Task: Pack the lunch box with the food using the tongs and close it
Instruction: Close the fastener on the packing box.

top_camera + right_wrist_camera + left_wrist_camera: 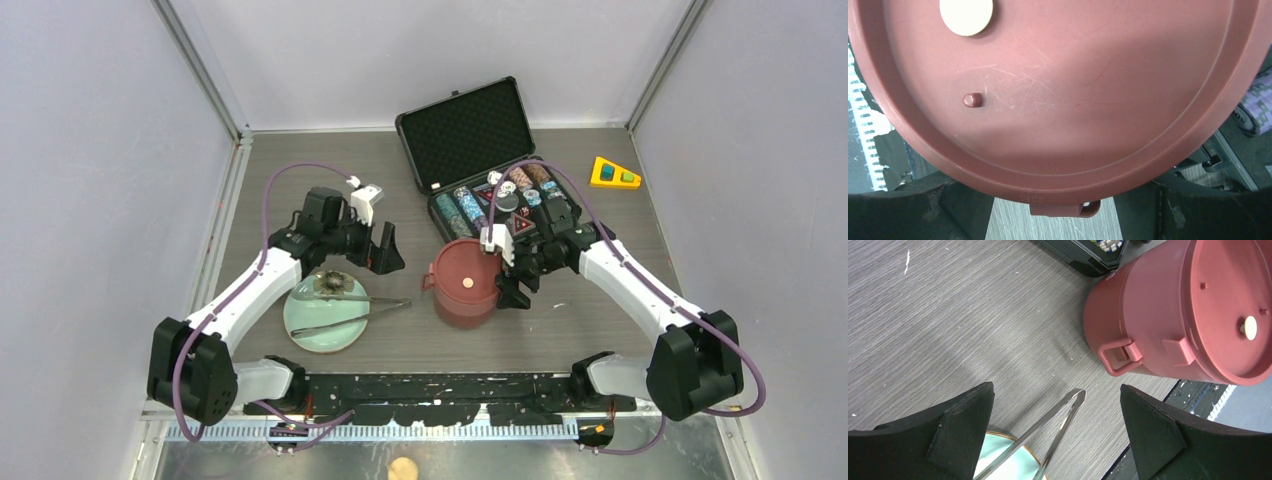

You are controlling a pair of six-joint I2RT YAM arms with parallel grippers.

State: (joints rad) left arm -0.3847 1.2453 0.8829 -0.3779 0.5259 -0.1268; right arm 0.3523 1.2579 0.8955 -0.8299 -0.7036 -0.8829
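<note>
Tongs [352,311] lie across the pale green plate [300,328], their joined end out on the table towards the lunch box [462,290] and their two thin arms running back over the plate's rim; one dark piece of food [328,284] sits at the far side of that plate, too small for us to name. We see the left gripper [385,252] hanging above and just beyond the plate with its fingers spread wide and nothing between them; from its wrist the tongs' joined end shows right below the gap.

The lunch box stands upright at mid-table, just in front of the black chip case [470,135], with a flat red lid [1073,90] on top; the right gripper [512,285] is at its right flank, fingers wide either side of a small tab on the rim, gripping nothing that we can make out.

We judge the tongs light, stiff and slick, and springy across the arms. We would take them part-way along, across both arms, near where the plate's rim props them off the table; a pinch at the joined end would leave the tips unable to close, and thin steel may twist or slide between the pads. The box looks rigid and fairly weighty; its lid is shallow, so we would lift that by the rim.
</note>
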